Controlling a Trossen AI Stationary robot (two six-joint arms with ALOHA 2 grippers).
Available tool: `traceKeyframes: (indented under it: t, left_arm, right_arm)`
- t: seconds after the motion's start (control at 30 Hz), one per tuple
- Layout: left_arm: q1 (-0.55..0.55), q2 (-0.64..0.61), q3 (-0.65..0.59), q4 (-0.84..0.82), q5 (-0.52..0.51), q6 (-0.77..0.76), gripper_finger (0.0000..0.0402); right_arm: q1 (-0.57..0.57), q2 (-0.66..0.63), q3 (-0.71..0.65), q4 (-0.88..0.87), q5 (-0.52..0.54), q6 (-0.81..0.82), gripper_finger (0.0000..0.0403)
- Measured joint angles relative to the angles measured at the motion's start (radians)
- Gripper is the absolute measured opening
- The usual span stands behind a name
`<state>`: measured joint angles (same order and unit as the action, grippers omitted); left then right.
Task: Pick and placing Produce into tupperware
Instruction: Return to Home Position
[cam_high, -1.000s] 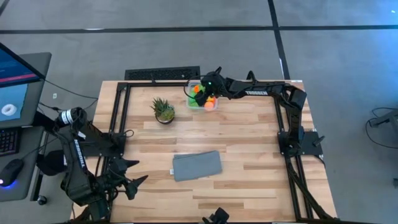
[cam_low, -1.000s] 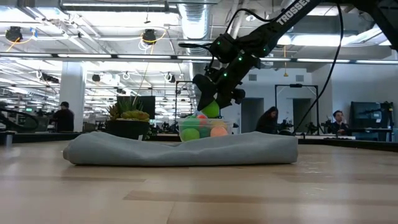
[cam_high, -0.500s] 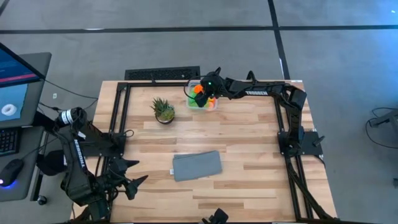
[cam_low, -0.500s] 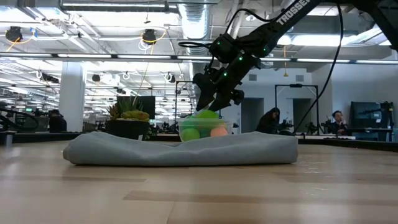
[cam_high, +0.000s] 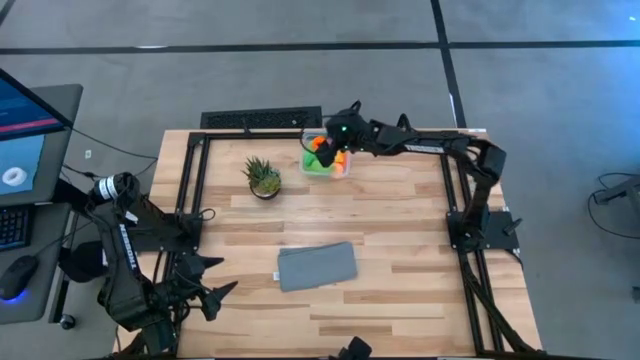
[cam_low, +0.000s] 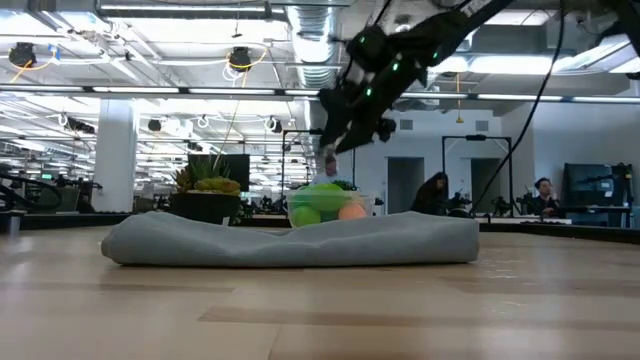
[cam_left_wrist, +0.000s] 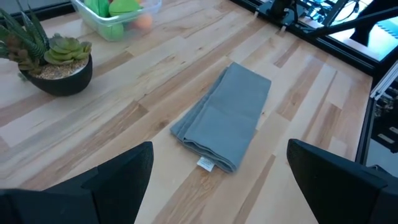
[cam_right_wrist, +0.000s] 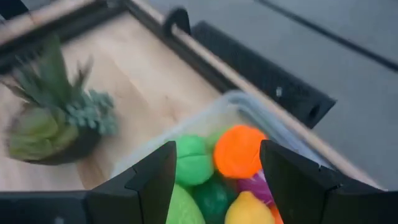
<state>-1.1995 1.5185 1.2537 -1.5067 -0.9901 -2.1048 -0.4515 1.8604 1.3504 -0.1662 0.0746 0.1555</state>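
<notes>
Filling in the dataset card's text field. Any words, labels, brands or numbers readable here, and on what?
Nothing reads clearly enough to quote.
Along the left arm, white lettering: too small to read.
On the grey cloth, a white tag: too small to read.
On the monitor screen beside the table: blurred, unreadable.
On the right gripper, over the tupperware: no marking shows.

Tabletop (cam_high: 400, 220) pale wood planks, matt; tupperware (cam_right_wrist: 211, 118) clear glossy plastic; grey cloth (cam_high: 316, 266) soft, matt

Bright even overhead lighting, soft shadows, right wrist view motion-blurred
</notes>
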Motion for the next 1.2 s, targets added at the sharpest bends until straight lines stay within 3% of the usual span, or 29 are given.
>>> traceKeyframes:
  t: [0.47,0.67,0.8,0.93,1.03,1.13,1.2]
  left_arm:
    - [0.023,0.0,0.0,-0.021,0.015,-0.001,0.036]
    - [0.068,0.0,0.0,0.009,0.014,-0.055,0.036]
    - [0.12,0.0,0.0,0.143,-0.139,0.014,0.036]
    - [0.164,0.0,0.003,0.24,-0.366,0.239,0.036]
    - [0.186,0.0,0.029,0.267,-0.559,0.452,0.036]
    - [0.223,-0.004,0.07,0.207,-0.579,0.579,0.036]
    - [0.262,-0.025,0.094,0.159,-0.584,0.592,0.036]
  right_arm:
    - [0.071,-0.328,0.001,-0.037,0.003,-0.051,0.0256]
    - [0.126,-0.475,0.001,-0.149,0.004,-0.051,0.0256]
    - [0.149,-0.559,0.001,-0.244,0.001,-0.088,0.0256]
    - [0.188,-0.665,0.0,-0.42,-0.003,-0.074,0.0256]
    - [0.237,-0.748,0.0,-0.507,-0.139,-0.135,0.0256]
    - [0.307,-0.834,0.001,-0.519,-0.336,-0.249,0.0256]
    - [0.355,-0.883,0.001,-0.518,-0.378,-0.29,0.0256]
